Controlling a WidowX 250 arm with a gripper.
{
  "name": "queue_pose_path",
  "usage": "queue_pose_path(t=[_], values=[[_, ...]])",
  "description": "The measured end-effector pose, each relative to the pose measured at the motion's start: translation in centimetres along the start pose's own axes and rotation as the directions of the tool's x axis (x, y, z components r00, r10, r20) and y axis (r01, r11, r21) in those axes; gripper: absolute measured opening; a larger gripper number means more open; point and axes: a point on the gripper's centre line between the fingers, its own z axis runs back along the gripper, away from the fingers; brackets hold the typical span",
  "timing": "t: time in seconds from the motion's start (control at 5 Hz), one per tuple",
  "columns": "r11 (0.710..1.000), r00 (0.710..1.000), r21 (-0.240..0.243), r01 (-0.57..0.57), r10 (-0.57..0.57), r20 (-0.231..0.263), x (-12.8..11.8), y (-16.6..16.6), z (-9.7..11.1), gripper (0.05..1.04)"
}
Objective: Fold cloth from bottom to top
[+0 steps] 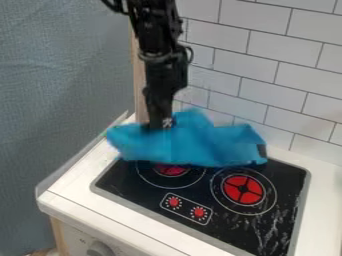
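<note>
The black gripper [161,124] hangs down at the upper left part of the blue cloth [200,145], its lower end against or just over the fabric. The cloth lies bunched and wrinkled across the back of the black stovetop [140,192], stretching from the counter's left side to right of the middle. A peak of fabric stands up just right of the gripper. How the cloth's layers lie underneath is hidden.
Two red burners [243,189] and two red knobs [199,212] show in front of the cloth. White counter [87,170] borders the stove. A white tiled wall [267,65] rises behind, and a wooden post [140,95] stands behind the arm.
</note>
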Motion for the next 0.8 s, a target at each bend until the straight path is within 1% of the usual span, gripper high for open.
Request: queue_pose_path(t=[0.2,0.4,0.6,0.8], values=[[0.999,0.999,0.012,-0.049,0.049,-0.009,0.7,2.6,-0.5,0.064],[0.997,0.997,0.016,-0.075,0.075,-0.021,1.2,4.7,-1.8,0.064],[0.997,0.996,0.019,-0.076,0.077,-0.041,1.4,5.6,-3.2,0.064],[0.998,0.997,0.031,-0.059,0.061,-0.041,1.4,6.0,-4.8,0.064]])
